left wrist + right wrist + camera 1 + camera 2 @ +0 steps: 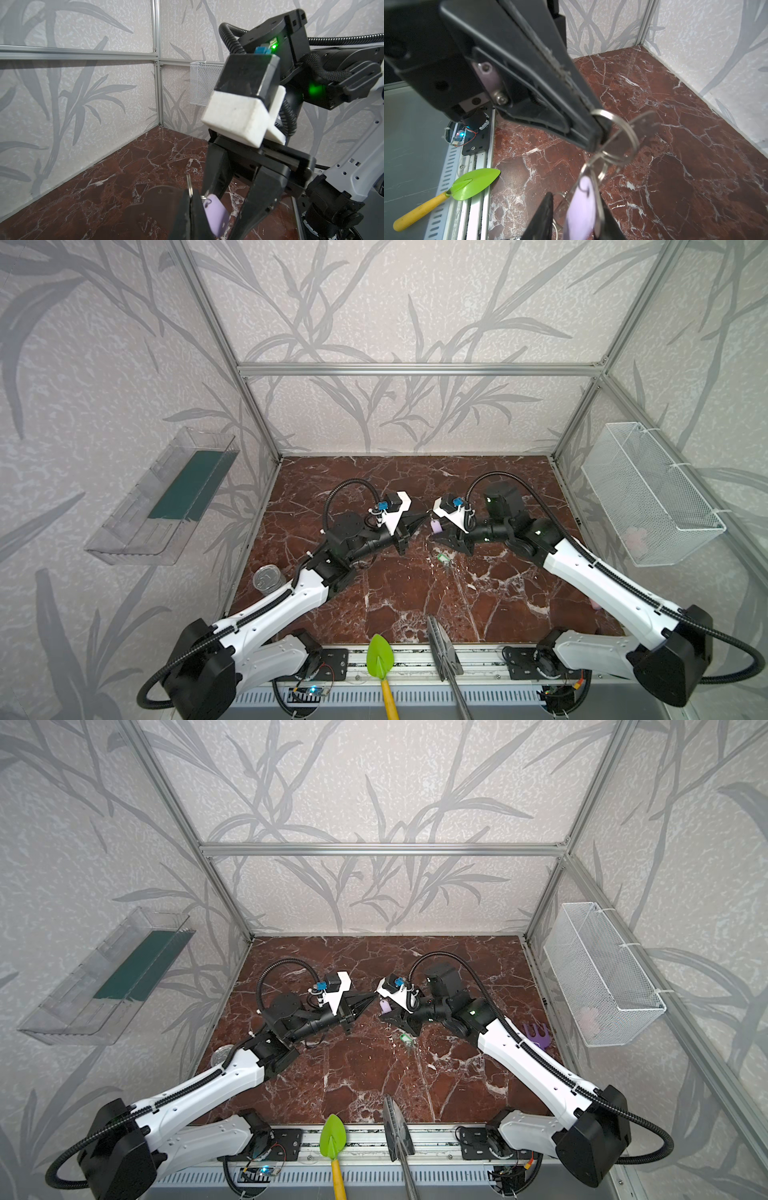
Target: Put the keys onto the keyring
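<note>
Left gripper (600,124) is clamped shut on the keyring (623,133), holding it mid-air so we judge a key can be threaded on. The lilac key (581,209) hangs from it, apparently already looped on. Right gripper (226,207) has its jaws apart around that key, likely letting go. The green key (443,558) lies on the table (374,593) just below, not yet threaded. We count two keys, one keyring, two grippers.

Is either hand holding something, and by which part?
The left hand pinches the keyring by its rim; the lilac key hangs from it.
</note>
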Available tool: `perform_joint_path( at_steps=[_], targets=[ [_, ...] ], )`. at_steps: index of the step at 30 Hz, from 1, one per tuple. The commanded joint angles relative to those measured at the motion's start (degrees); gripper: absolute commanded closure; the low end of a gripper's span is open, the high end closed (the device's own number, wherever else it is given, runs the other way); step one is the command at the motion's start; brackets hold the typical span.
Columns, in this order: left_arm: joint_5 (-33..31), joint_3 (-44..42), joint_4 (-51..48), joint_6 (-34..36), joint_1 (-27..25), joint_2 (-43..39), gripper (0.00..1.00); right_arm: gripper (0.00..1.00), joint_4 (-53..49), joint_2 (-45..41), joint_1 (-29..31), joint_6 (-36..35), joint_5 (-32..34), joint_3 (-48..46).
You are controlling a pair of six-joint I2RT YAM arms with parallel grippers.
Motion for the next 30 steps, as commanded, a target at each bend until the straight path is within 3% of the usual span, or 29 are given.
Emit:
perform_joint_path(
  at_steps=[1,13,21,30],
  targets=[
    [-0.07,-0.46,2.79,-0.06,-0.04,-1.76,1.0,0.66,1.09,-3.62,-0.26,0.54,2.62,-1.53],
    [4.0,-0.46,1.48,0.56,0.04,-2.36,1.0,0.67,8.97,-11.61,-2.03,3.78,1.83,-3.9],
    [9.48,0.13,0.54,0.91,0.05,-2.36,1.0,0.69,8.72,-7.98,-2.07,3.54,-2.27,-0.78],
    [11.57,1.03,-1.25,1.26,0.05,-1.75,1.0,0.75,10.5,-6.07,-2.09,4.59,-5.57,-0.55]
  ],
)
